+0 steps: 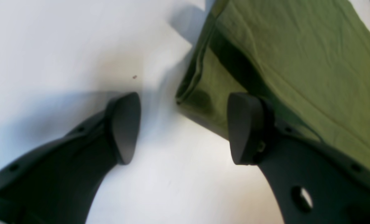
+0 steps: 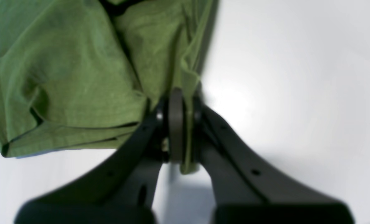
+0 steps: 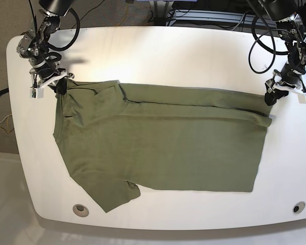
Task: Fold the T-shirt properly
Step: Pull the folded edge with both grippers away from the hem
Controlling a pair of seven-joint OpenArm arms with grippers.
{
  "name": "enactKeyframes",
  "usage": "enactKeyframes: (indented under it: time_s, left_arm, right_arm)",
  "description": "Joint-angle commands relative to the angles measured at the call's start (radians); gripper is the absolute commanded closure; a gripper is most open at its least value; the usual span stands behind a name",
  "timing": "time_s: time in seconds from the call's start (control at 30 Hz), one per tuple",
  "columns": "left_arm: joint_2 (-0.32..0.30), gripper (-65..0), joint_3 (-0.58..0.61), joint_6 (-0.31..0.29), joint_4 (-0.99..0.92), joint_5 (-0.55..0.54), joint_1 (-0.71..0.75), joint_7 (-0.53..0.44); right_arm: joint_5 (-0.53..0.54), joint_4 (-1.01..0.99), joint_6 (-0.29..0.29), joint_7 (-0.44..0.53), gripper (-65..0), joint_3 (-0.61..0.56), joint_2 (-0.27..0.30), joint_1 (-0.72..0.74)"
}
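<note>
We're seeing shirt [image 3: 163,148] lying flat on table [image 3: 194,56], far edge folded over. Right end effector [image 2: 180,124] clamping shoulder-side edge; left end effector [image 1: 185,127] gaping at hem corner, w/o grip. Risk: lifting one-sided, fold skewing.

A white table [image 3: 158,51] with rounded corners is carrying everything here, its glossy top catching a bright glare toward the far side. The olive-green T-shirt [image 3: 168,148] is lying spread across the middle of it, far long edge folded over onto itself and one short sleeve reaching toward the near edge. Two small round fittings [image 3: 80,209] are sitting in the tabletop near the front corners.
</note>
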Motion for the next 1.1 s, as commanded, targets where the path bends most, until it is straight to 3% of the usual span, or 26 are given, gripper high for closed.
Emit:
enactKeyframes:
  time_s: [0.0, 0.2, 0.47, 0.73, 0.87, 1.07]
  left_arm:
    - [-0.005, -42.9, 0.008, 0.006, -0.004, -0.001, -0.015, 0.017]
    - [0.003, -42.3, 0.016, 0.005, -0.031, 0.002, -0.024, 0.018]
    - [0.008, -25.4, 0.038, 0.002, -0.092, 0.012, -0.021, 0.005]
    - [0.001, -25.8, 0.057, 0.004, -0.094, 0.011, -0.015, 0.02]
    - [0.0, -21.8, 0.059, 0.003, -0.091, 0.01, -0.009, 0.02]
    - [-0.004, -2.5, 0.055, -0.001, -0.094, -0.005, -0.009, 0.017]
  right_arm:
    - [-0.01, 0.012, -0.006, 0.001, 0.0, -0.001, 0.011, -0.002]
    - [-0.011, 0.013, -0.02, 0.007, 0.0, 0.001, 0.012, -0.003]
    - [-0.011, 0.013, -0.021, -0.009, 0.0, 0.004, 0.015, 0.0]
    - [-0.009, 0.012, -0.01, -0.02, 0.0, 0.003, 0.011, 0.002]
    - [-0.009, 0.012, -0.009, -0.024, 0.0, 0.003, 0.011, 0.001]
    - [-0.014, 0.005, -0.015, -0.034, 0.0, 0.0, 0.008, 0.001]
